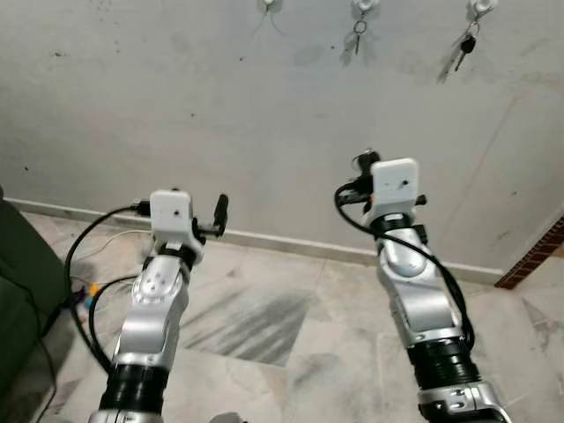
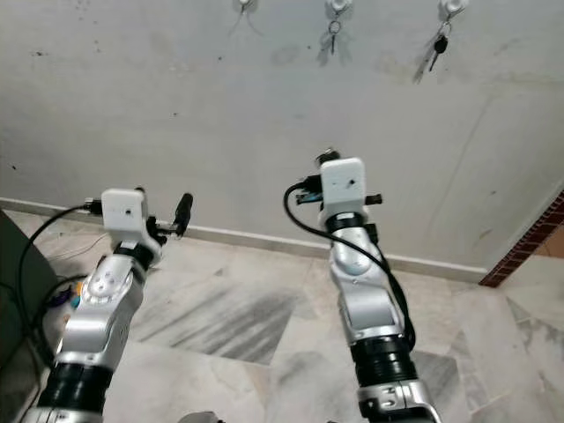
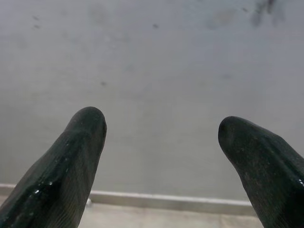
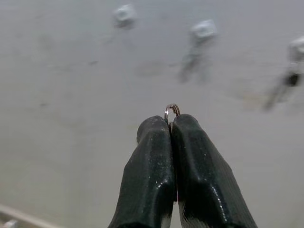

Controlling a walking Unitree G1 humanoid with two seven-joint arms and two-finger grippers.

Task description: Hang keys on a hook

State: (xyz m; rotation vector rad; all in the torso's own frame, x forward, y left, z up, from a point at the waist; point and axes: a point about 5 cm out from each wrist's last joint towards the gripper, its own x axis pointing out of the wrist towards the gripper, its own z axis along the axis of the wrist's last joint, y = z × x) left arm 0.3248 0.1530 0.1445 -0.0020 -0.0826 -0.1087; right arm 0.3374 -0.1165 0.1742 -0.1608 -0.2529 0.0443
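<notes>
Three white hooks sit high on the grey wall: the left hook [image 1: 269,4] is bare, the middle hook [image 1: 362,7] carries a small key ring, and the right hook [image 1: 480,7] carries keys with a black head [image 1: 465,46]. My right gripper [image 4: 171,121] is raised toward the wall below the hooks and shut on a metal key ring [image 4: 172,109], whose loop pokes out above the fingertips. The rest of the keys is hidden between the fingers. My left gripper [image 3: 161,128] is open and holds nothing, pointing at the bare wall lower down.
A dark green sofa [image 1: 18,291] stands at the left edge, with cables [image 1: 88,291] on the marble floor beside it. A skirting board [image 1: 291,242] runs along the wall's foot. A brick-red strip [image 1: 533,256] shows at the right.
</notes>
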